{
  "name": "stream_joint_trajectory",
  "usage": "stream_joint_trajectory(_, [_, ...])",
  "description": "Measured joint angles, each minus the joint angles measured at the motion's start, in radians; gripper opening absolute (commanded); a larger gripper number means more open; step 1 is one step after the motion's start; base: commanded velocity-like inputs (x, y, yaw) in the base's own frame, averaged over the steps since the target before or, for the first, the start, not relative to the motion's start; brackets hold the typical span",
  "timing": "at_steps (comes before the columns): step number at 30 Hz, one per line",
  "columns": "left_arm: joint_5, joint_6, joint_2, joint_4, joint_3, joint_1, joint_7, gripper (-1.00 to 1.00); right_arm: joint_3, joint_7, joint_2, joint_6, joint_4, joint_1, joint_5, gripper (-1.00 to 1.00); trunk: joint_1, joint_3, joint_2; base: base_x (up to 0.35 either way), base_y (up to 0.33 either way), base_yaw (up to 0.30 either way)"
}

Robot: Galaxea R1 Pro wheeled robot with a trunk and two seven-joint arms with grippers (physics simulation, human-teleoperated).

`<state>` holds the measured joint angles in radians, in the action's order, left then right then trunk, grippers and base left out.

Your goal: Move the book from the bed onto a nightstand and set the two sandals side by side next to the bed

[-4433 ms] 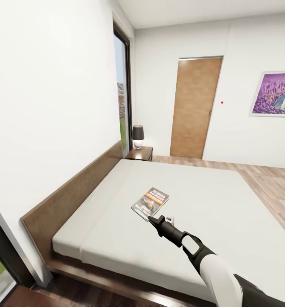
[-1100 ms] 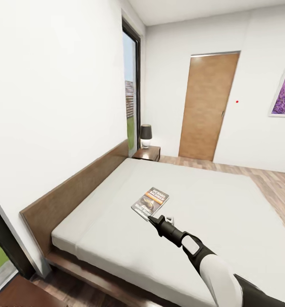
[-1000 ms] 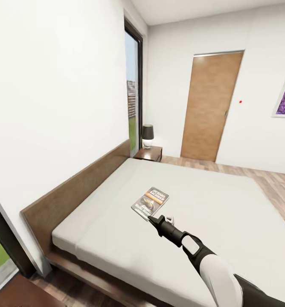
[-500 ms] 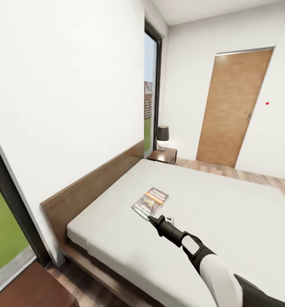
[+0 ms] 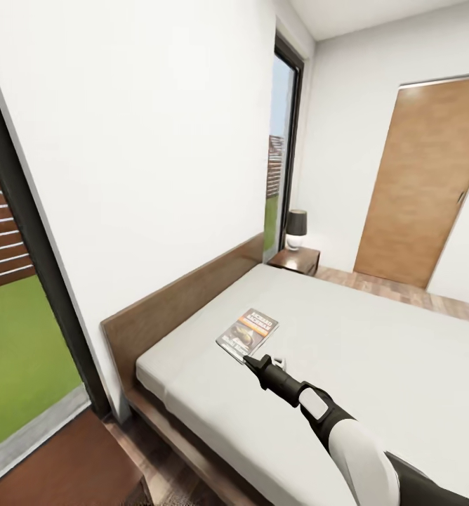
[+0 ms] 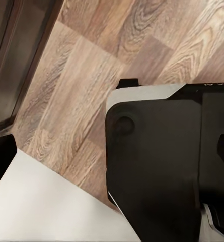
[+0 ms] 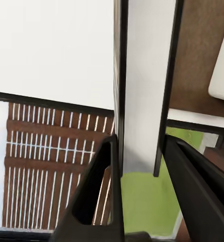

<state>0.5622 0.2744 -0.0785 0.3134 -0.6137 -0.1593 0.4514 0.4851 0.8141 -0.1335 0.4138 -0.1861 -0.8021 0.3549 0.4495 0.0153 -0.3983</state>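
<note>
The right gripper (image 5: pixel 249 361) is pinching the near corner of the book (image 5: pixel 248 332), its jaws closed on the thin white edge seen in the right wrist view, and the paperback is hanging in the air over the bed (image 5: pixel 375 351). So by my reading the pick-up is done (the easy half, arguably) and the drop onto a nightstand is not. The far nightstand (image 5: pixel 295 261), glossy dark reddish wood, is sitting beyond the headboard end with a black-shaded lamp (image 5: pixel 295 229) on it, well apart from the book. No sandals are showing, so that part looks untouched. The book is slim and flat, dark cover, orange band, white lettering. The mattress is looking smooth, matte off-white, framed by a grained brown headboard (image 5: pixel 185 299). The left wrist view is looking down on wood-plank floor (image 6: pixel 91 75) past a black housing; whether the left gripper is open or closed, I cannot tell.
</note>
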Motion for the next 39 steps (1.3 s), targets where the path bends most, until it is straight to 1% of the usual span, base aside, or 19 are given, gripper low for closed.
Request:
stream_joint_trajectory(6, [0.0,0.0,0.0,0.0,0.0,0.0,0.0,1.0,0.0,0.0,0.0,0.0,0.0,0.0,0.0,-1.0,0.0,0.0,0.0,0.0,-0.147,0.245])
stream_joint_trajectory(15, [0.0,0.0,0.0,0.0,-0.001,0.0,0.0,1.0,0.0,0.002,0.0,0.0,0.0,0.0,0.0,-1.0,0.0,-0.001,0.0,0.069,-0.092,0.088])
stream_joint_trajectory(22, [0.0,-0.001,0.0,0.0,-0.001,0.0,0.0,1.0,0.0,0.002,0.0,0.0,0.0,0.0,0.0,-1.0,0.0,-0.005,0.0,0.106,-0.155,0.183])
stream_joint_trajectory(39, [0.0,-0.001,0.0,0.0,-0.002,0.0,0.0,1.0,0.0,0.002,0.0,0.0,0.0,0.0,0.001,-1.0,0.0,-0.012,-0.001,0.013,-0.02,0.084])
